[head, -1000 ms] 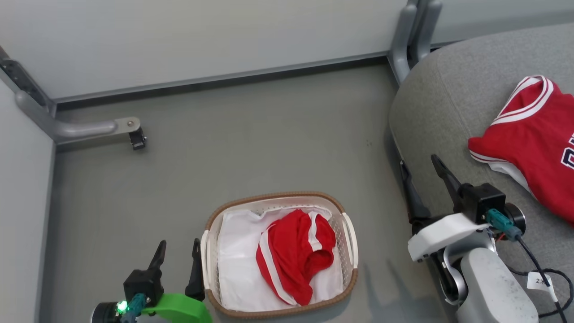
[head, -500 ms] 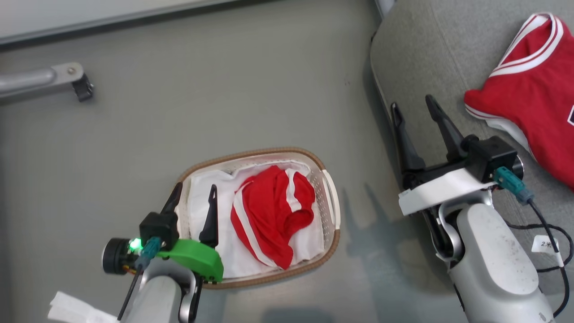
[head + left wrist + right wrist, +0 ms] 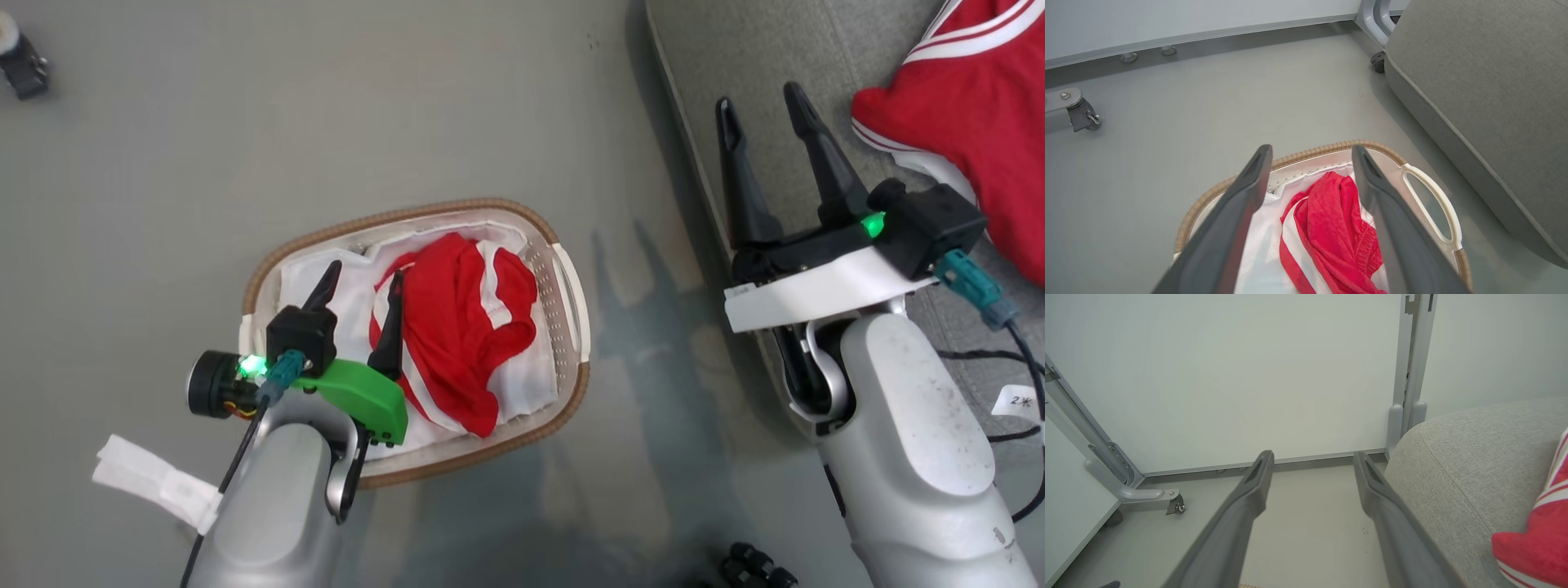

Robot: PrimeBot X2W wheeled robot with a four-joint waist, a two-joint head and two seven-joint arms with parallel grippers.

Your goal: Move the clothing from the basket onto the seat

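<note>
A red garment with white stripes (image 3: pixel 453 327) (image 3: pixel 1331 232) lies bunched on the white liner inside the basket (image 3: pixel 563 286) (image 3: pixel 1429 204), which stands on the floor. My left gripper (image 3: pixel 363 278) (image 3: pixel 1310 153) hovers open over the basket's left half, one fingertip above the garment's edge, nothing between the fingers. A second red garment with white trim (image 3: pixel 971 106) (image 3: pixel 1539 539) rests on the grey seat (image 3: pixel 735 65) (image 3: pixel 1474 465) at the right. My right gripper (image 3: pixel 759 98) (image 3: pixel 1312 457) stands open over the seat's left edge, left of that garment, holding nothing.
Grey floor surrounds the basket. A caster on a grey metal leg (image 3: pixel 1081 116) (image 3: pixel 1175 504) stands at the far left, and white wall panels with a grey post (image 3: pixel 1408 375) close off the back. A black cable with a white tag (image 3: pixel 1016 400) trails on the seat.
The head camera has tilted down, shifting the whole picture. My left gripper has moved in from beside the basket to over it. The right gripper has risen in the picture, still open.
</note>
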